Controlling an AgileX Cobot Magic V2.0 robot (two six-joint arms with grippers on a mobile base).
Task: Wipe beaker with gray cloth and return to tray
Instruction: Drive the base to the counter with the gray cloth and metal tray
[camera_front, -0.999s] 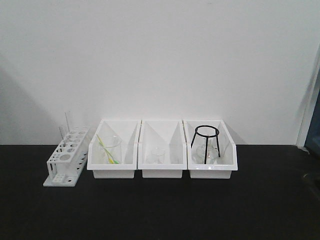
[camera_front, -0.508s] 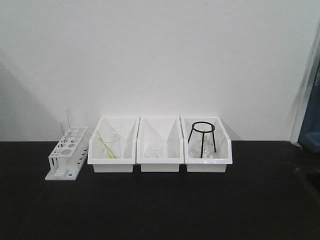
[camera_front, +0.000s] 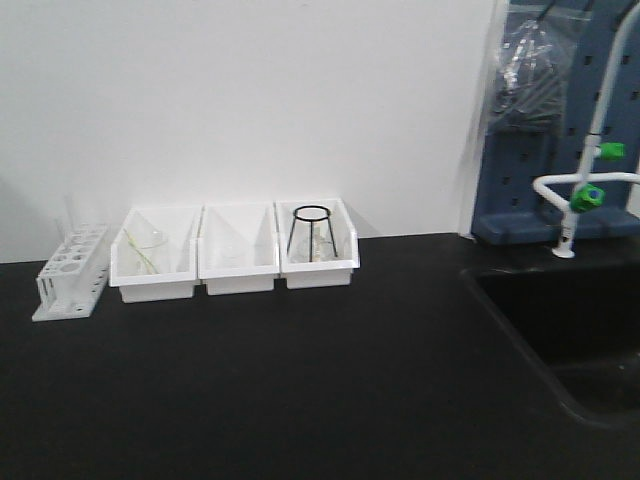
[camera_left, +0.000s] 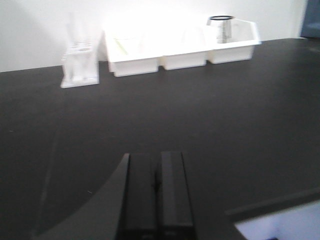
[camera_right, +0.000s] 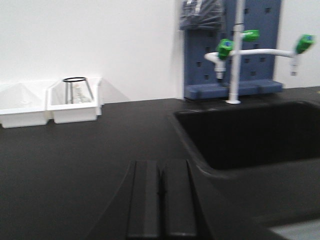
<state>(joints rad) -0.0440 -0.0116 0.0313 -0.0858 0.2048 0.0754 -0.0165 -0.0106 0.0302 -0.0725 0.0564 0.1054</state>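
Observation:
A clear beaker with a yellow-green stick stands in the left white tray. The middle tray holds a faint small beaker. The right tray holds a flask under a black ring stand. No gray cloth shows in any view. My left gripper is shut and empty, low over the black counter, far in front of the trays. My right gripper is shut and empty, beside the sink's left rim. Neither gripper shows in the front view.
A white test tube rack stands left of the trays. A black sink is sunk into the counter at right, with a white faucet with green knobs and a blue pegboard behind. The sink also shows in the right wrist view.
The front view has swung right and drawn back: trays and rack have shifted left and shrunk, and the sink, faucet and blue board have come into view.

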